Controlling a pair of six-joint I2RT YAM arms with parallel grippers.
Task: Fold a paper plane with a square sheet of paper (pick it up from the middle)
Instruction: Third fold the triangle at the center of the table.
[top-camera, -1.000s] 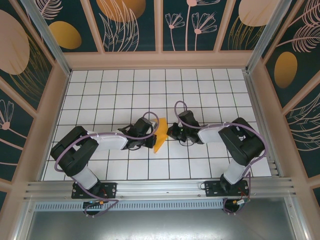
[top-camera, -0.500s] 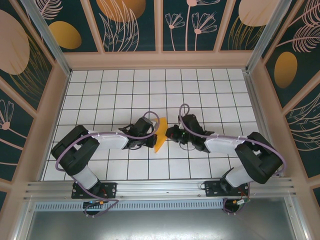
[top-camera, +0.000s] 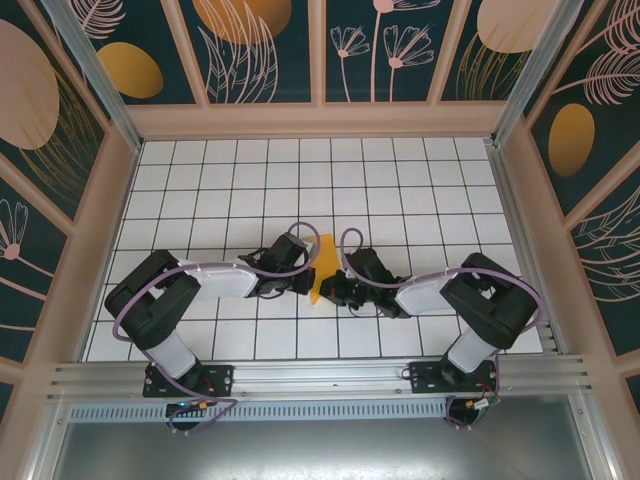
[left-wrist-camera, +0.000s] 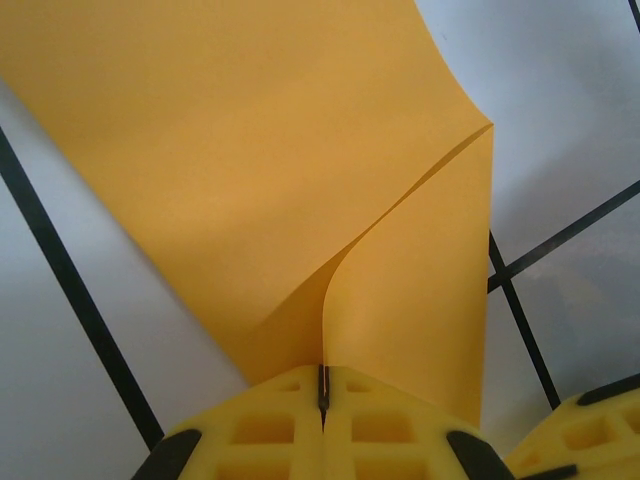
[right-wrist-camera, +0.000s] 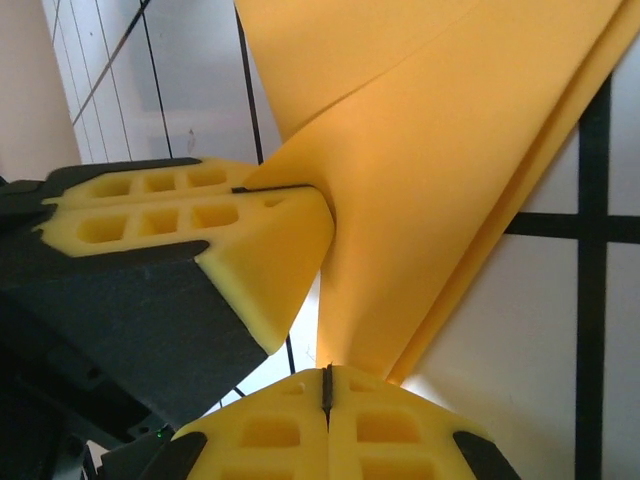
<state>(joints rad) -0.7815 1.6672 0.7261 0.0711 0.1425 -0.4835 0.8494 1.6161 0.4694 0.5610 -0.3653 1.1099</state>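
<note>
Near the middle of the tiled table (top-camera: 250, 170), a little toward its near edge, you have both arms meeting at the sheet of paper (top-camera: 320, 275). Your left arm (top-camera: 215, 280) rises from its base to a bent elbow at the left side, then stretches low across the tiles toward the right. Your right arm (top-camera: 445, 290) mirrors it, elbow out to the right and forearm reaching left. The left gripper (top-camera: 303, 283) and right gripper (top-camera: 333, 290) face each other, just beside one another, with the paper between them.

From above you see the orange-yellow sheet as a narrow, slanted strip standing up off the tiles, partly crossed by a cable.

From your left wrist, the left gripper (left-wrist-camera: 323, 385) has its yellow pads pressed flat together, and the sheet of paper (left-wrist-camera: 250, 150) comes out of that seam: it is pinching the paper. A creased flap curves away from the seam toward a sharp corner at upper right. Black grid lines (left-wrist-camera: 70, 290) of the table run behind it.

From your right wrist, the right gripper (right-wrist-camera: 326, 385) is shut with its tips against the sheet of paper (right-wrist-camera: 430, 150), whose layered folds fan upward from the tips. The left gripper (right-wrist-camera: 285, 215) pinches the same sheet from the left, close to the right one's pads.
</note>
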